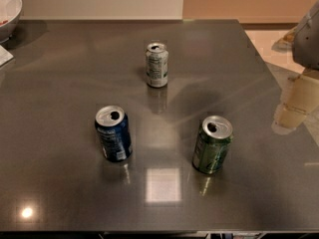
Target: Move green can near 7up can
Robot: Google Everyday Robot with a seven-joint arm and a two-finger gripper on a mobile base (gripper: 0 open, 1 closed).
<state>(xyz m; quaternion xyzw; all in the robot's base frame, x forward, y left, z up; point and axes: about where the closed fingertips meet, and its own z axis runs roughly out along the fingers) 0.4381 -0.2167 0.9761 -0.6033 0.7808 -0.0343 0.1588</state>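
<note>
In the camera view, the dark green soda can with lighter green markings and a silver top (213, 144) stands upright on the dark grey glossy tabletop (60, 193), its long axis vertical and its opened top facing up. The silver-grey 7up can with green and white print (157, 64) stands upright well apart from the green can, farther back and to its left. A dark blue soda can (113, 133), also upright, stands to the green can's left, roughly level with it. The gripper (308, 36) appears only as a tan shape at the frame's right edge, above, behind and to the right of the green can, off the table's side and well apart from it. It is open. Judging from this, the arm is raised and withdrawn. The coming reach would have to travel down and leftward to meet the green can.
</note>
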